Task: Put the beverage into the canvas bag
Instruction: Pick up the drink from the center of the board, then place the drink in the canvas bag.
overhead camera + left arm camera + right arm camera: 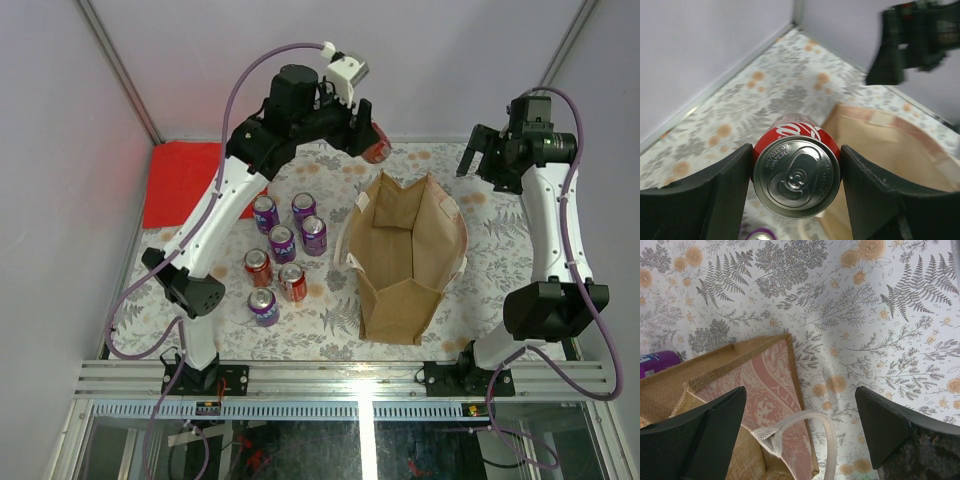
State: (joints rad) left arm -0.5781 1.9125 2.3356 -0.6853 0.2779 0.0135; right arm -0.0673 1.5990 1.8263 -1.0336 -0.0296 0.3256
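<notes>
1. The left claw [796,167] holds a red can [796,175] by its sides, with a black finger [722,197] pressed against each side. The jaws are partly open, just as wide as the can. The can's silver top and pull tab face the wrist camera.
2. From above, the red can [377,149] hangs in the left claw [366,140], lifted off the bench [325,320]. It is by the far left corner of the bag [410,265], near the rim and not inside.
3. The bag stands upright near the middle of the bench with its mouth open upward. Its far rim lies between the can and the opening.
4. In the left wrist view, the bag [890,150] sits below and to the right of the can.
5. The right claw [468,160] hovers beyond the bag's far right corner, well apart from the can. Its jaws are spread wide and hold nothing.
6. In its own view, the right claw [800,390] looks down on a bag corner [765,375] and a cream handle [807,415]. A purple can [657,364] shows at the left edge.
7. Seven loose cans [283,243], five purple and two red, stand clustered left of the bag.
8. A red cloth [185,180] lies flat at the bench's far left corner.
</notes>
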